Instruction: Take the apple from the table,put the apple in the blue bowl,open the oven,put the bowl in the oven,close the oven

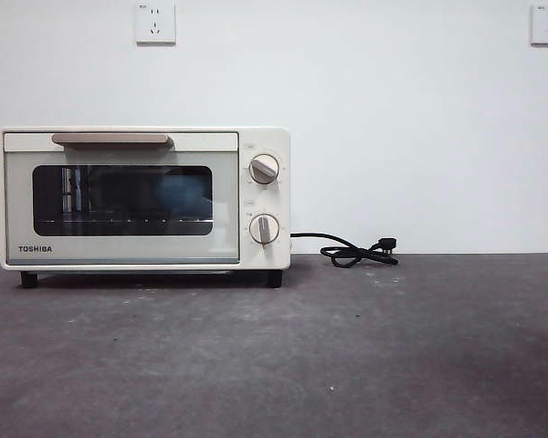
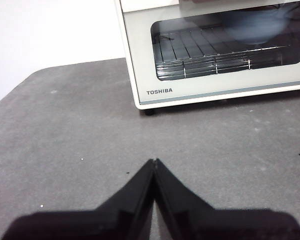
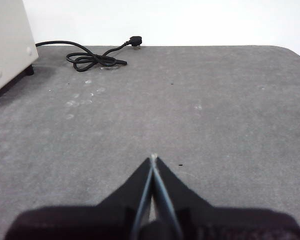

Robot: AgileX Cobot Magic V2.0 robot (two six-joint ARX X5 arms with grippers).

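The cream-white oven [image 1: 146,201] stands at the back left of the dark grey table [image 1: 347,365] with its door closed and its tan handle [image 1: 111,139] at the top. Through the dark glass a blue shape shows on the wire rack: the blue bowl [image 1: 184,193], blurred in the left wrist view [image 2: 250,27]. The apple is hidden. My left gripper [image 2: 154,161] is shut and empty, hovering over bare table in front of the oven [image 2: 215,60]. Over the table's right part, my right gripper [image 3: 154,157] is shut and empty too. Neither arm appears in the front view.
A black cord with its plug [image 1: 358,252] lies coiled on the table right of the oven, also in the right wrist view [image 3: 95,59]. Two knobs [image 1: 264,169] sit on the oven's right panel. A white wall with sockets [image 1: 155,23] stands behind.
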